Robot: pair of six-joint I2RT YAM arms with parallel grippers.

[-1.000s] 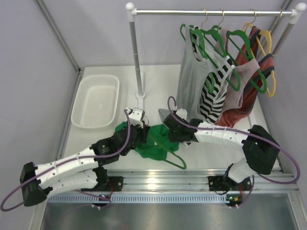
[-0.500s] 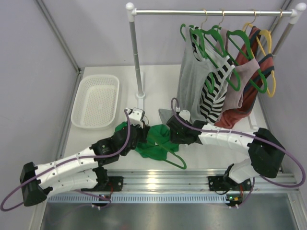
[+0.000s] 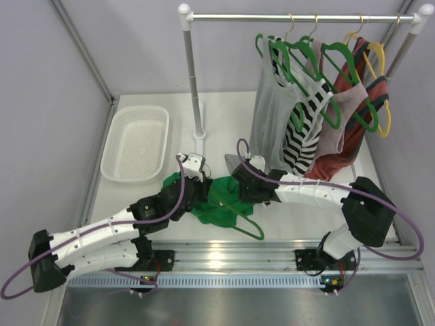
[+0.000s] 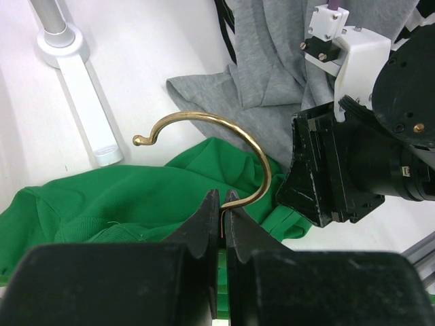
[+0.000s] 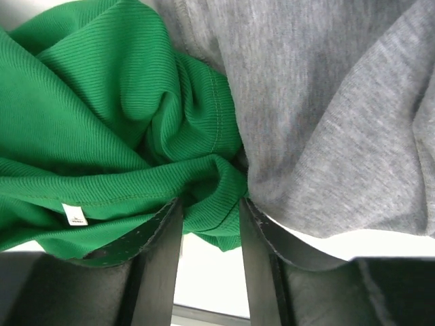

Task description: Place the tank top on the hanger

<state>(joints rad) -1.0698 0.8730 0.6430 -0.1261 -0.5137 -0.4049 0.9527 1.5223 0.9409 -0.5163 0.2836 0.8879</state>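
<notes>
Right jaws still closing on tank top (image 5: 102,129); hanger hook (image 4: 197,115) between left jaws.

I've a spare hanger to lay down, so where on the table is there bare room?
Bare table lies between the basket and the rack post, and between the basket and the left arm. The middle is crowded: the tank top, the hanger, the left pincer and the right pincer bunch there, with hanging clothes behind at right.

Bright even light; soft shadows; near foreground blurred.
</notes>
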